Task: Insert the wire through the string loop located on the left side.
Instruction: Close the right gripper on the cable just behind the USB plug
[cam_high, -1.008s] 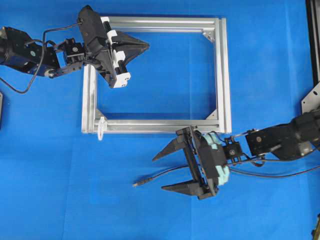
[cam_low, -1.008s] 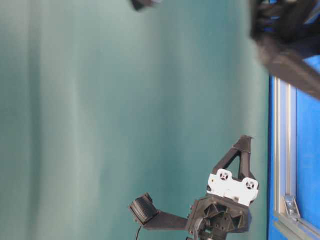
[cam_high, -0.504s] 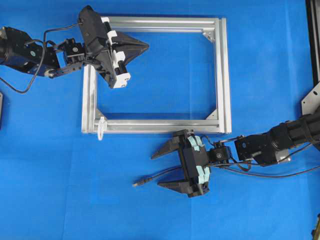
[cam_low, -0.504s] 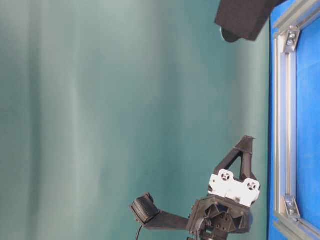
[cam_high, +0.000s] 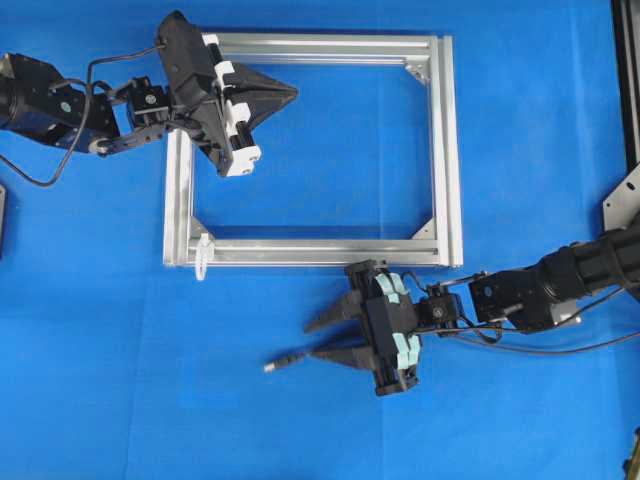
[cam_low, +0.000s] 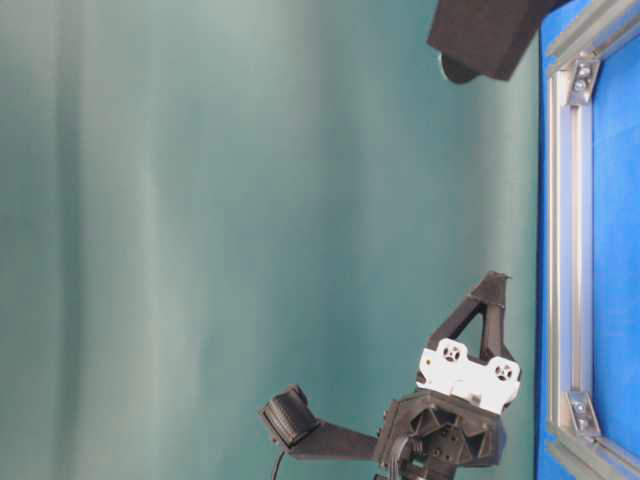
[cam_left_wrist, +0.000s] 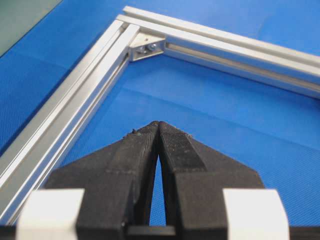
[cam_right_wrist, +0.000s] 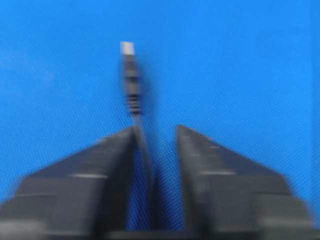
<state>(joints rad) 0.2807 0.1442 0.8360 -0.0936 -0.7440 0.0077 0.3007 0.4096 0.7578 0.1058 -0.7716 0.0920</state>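
The wire (cam_high: 285, 361) lies on the blue mat below the frame, its silver-tipped plug (cam_right_wrist: 128, 49) pointing left. My right gripper (cam_high: 309, 340) is low over it, its jaws drawn close but still with a gap. In the right wrist view the wire (cam_right_wrist: 133, 95) runs between the fingers (cam_right_wrist: 112, 150) and lies against the left one; that view is blurred. The white string loop (cam_high: 203, 256) hangs on the frame's lower left corner, apart from both grippers. My left gripper (cam_high: 295, 92) hovers shut and empty over the frame's upper left (cam_left_wrist: 159, 123).
The silver aluminium frame (cam_high: 450, 150) lies flat on the mat, with a corner bracket (cam_left_wrist: 146, 47) ahead of the left gripper. A black rail and bracket (cam_high: 625, 195) stand at the right edge. The wire's slack trails right under the right arm (cam_high: 560, 350).
The right gripper dropped towards the wire and its jaws narrowed around it from wide open. The plug stayed in place. The left arm stayed still.
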